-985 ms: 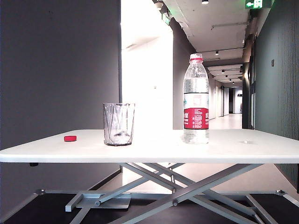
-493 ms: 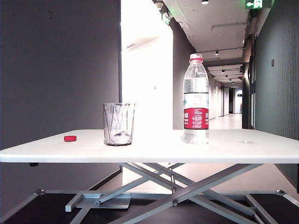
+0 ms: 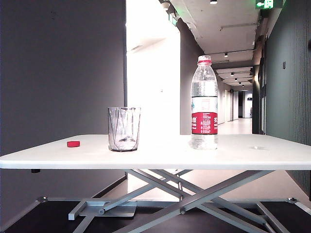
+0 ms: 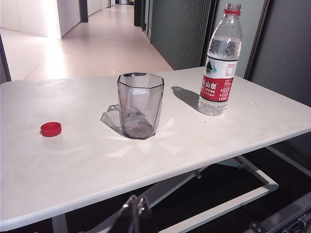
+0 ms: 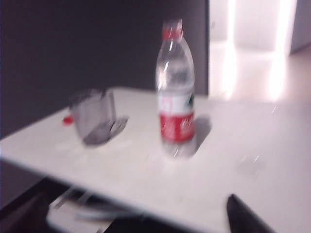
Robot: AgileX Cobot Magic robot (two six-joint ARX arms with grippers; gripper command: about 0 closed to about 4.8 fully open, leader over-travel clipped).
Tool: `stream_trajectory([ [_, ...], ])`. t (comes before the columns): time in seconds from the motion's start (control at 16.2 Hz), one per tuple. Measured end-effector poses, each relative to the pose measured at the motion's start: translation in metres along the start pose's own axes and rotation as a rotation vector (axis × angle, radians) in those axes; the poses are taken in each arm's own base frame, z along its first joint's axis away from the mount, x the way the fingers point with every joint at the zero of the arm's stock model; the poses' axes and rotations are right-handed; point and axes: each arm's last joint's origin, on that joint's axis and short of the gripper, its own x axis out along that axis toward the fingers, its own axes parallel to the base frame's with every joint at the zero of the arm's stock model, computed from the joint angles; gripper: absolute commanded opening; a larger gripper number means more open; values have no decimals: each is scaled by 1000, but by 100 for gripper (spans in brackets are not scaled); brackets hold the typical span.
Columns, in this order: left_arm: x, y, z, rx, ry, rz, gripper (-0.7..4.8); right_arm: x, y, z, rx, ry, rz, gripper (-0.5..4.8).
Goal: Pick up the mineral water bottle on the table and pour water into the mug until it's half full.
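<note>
White and flat, the table (image 3: 243,156) stands on a grey scissor frame (image 3: 194,194) at the mouth of a long corridor, with a dark wall to one side.

Nearest in the left wrist view, the left hand (image 4: 137,206) shows only as a dark narrow tip below the table's near edge, short of the mug (image 4: 140,111) and well apart from it. Its two fingers seem pressed together with nothing between them, though little of them is in view. In the right wrist view, the right hand (image 5: 241,214) is two dark blurred fingers at the bottom of the picture, also well apart from the mug. The picture is smeared, but that hand stands wide open. It holds nothing that can be seen.

On the table, the mug stands upright, a clear faceted tumbler with no water visible in it. In the exterior view a small red cap (image 3: 73,143) lies flat to the left of the mug, apart from it. The mineral water bottle (image 3: 204,104) stands upright to the right of the mug, clearly apart, taller than it, uncapped, with a red-and-white label.

Beyond the mug, the bright corridor runs back under ceiling lights, a green exit sign (image 3: 268,4) overhead.
</note>
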Motion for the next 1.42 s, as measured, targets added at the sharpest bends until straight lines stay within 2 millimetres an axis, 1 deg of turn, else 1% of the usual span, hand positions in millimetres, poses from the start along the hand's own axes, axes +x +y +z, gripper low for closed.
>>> stream_trajectory([
  [0.18,0,0,0,0,0,0,-5,-1,1,13,-100,-122,2,479],
  [0.25,0,0,0,0,0,0,-5,0,1,13,-102,-120,-3,479],
  [0.37,0,0,0,0,0,0,-5,5,-2,7,-77,-52,-14,479],
  [0.43,0,0,0,0,0,0,-5,11,-4,11,-61,-11,-18,479],
  [0.62,0,0,0,9,1,0,-5,28,-10,28,-65,4,-29,479],
  [0.68,0,0,0,12,1,0,-5,37,-13,33,-81,18,-26,479],
  [0.8,0,0,0,13,3,0,-5,68,-23,42,-114,39,31,479],
  [0.86,0,0,0,13,4,0,-5,78,-27,44,-118,39,41,479],
  [0.92,0,0,-1,12,5,0,-5,94,-34,46,-122,32,45,479],
  [0.99,0,0,-1,12,6,0,-5,105,-39,46,-125,25,45,479],
  [1.05,0,0,-1,11,7,-1,-5,120,-45,45,-132,10,45,479],
  [1.11,0,0,-1,10,10,-1,-5,131,-50,44,-127,-2,47,479],
  [1.23,0,0,-2,5,18,0,-5,142,-54,41,-63,-18,52,479],
  [1.29,0,0,-2,5,19,-1,-5,147,-53,38,-61,-21,62,479],
  [1.42,0,0,-2,5,18,-1,-5,169,-61,20,-86,42,109,479],
])
